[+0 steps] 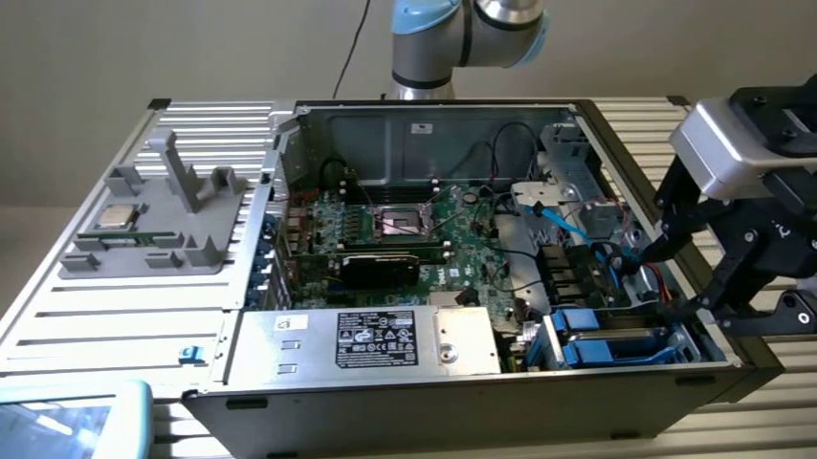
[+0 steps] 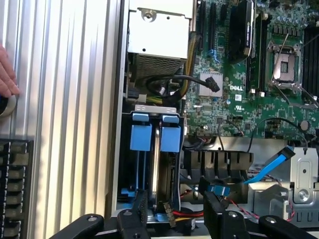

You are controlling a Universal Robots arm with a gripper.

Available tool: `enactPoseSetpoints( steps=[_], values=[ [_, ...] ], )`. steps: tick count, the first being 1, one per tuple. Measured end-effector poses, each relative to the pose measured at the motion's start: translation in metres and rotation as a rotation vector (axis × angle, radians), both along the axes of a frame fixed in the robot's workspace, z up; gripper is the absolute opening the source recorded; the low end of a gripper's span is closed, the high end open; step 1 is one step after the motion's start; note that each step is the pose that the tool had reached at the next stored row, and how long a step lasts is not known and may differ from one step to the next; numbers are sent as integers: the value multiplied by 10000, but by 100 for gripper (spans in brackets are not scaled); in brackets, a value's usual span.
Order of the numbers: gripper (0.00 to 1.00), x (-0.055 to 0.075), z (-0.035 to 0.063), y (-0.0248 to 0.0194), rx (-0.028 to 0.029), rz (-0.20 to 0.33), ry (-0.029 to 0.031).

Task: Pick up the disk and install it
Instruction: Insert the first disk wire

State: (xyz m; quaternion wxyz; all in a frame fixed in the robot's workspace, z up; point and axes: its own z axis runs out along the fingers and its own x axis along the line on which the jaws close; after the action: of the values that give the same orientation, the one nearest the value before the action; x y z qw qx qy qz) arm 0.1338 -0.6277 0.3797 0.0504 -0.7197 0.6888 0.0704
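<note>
The disk (image 2: 160,169) stands on edge in the drive bay at the corner of the open computer case (image 1: 447,406). Its grey metal side shows between two bright blue carrier tabs (image 2: 170,138). In the exterior view the same blue carrier (image 1: 600,349) sits at the case's front corner on the exterior view's right. My gripper (image 1: 674,282) hangs just above and outside that bay. In the wrist view the gripper (image 2: 174,214) is open, its black fingers (image 2: 139,209) apart on either side of the disk's end, holding nothing.
A silver power supply box (image 1: 364,341) lies beside the bay. The green motherboard (image 1: 422,239) fills the case's middle. A loose blue cable (image 2: 271,167) crosses near the bay. A grey fixture (image 1: 153,225) with a small chip sits outside the case. A hand (image 2: 5,74) rests on the ribbed table.
</note>
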Motion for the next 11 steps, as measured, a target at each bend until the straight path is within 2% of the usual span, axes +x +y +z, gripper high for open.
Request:
enactPoseSetpoints(
  steps=[3, 5, 8, 11],
  values=[
    [56, 20, -4, -13, 0, 95, 58],
    [56, 30, -10, -19, 1, 174, 130],
    [56, 43, -22, -30, 0, 293, 255],
    [56, 54, -45, -35, 2, 458, 407]
  ],
)
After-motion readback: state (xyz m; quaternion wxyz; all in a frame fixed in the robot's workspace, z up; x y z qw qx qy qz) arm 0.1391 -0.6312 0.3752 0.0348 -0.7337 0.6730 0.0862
